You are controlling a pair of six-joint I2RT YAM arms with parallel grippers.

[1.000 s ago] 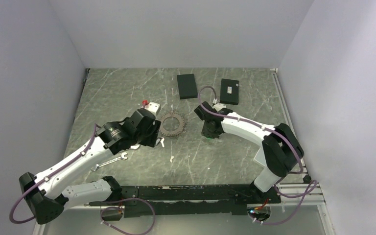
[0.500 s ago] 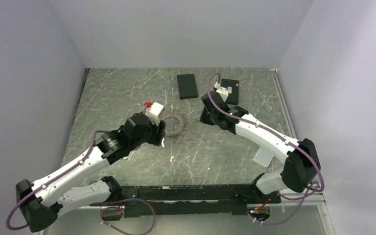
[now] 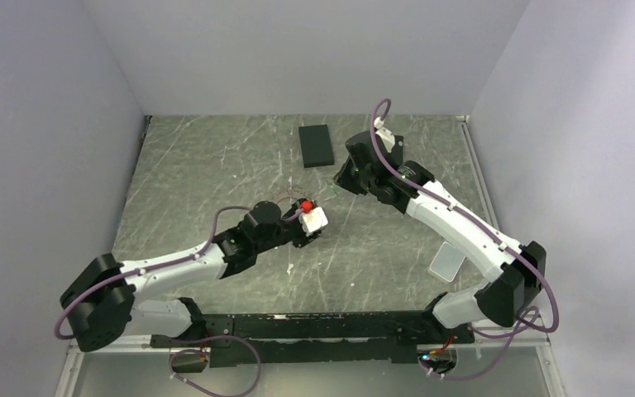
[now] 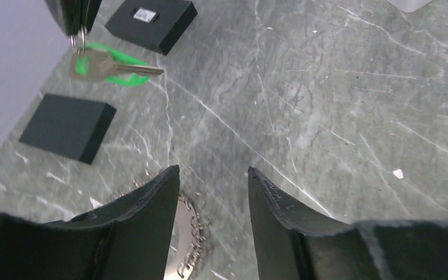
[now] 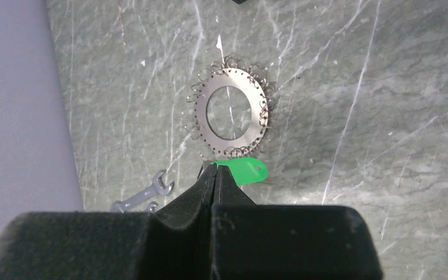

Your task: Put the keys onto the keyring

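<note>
The keyring, a round metal ring with a toothed edge and open centre, lies flat on the marble table. In the top view only its far edge shows behind the left arm. My left gripper is open and empty, in the air beside it; in the left wrist view the ring's edge shows under the left finger. My right gripper is shut on a silver key with a green tag, held in the air beyond the ring. The tag shows at its fingertips.
Two flat black boxes lie at the back; the right arm hides one in the top view. A small wrench lies left of the ring. A clear plastic lid lies at the right. A white scrap lies nearby.
My left arm has stretched right across the keyring, covering most of it. My right gripper has risen from the table with the green-tagged key and moved toward the back.
</note>
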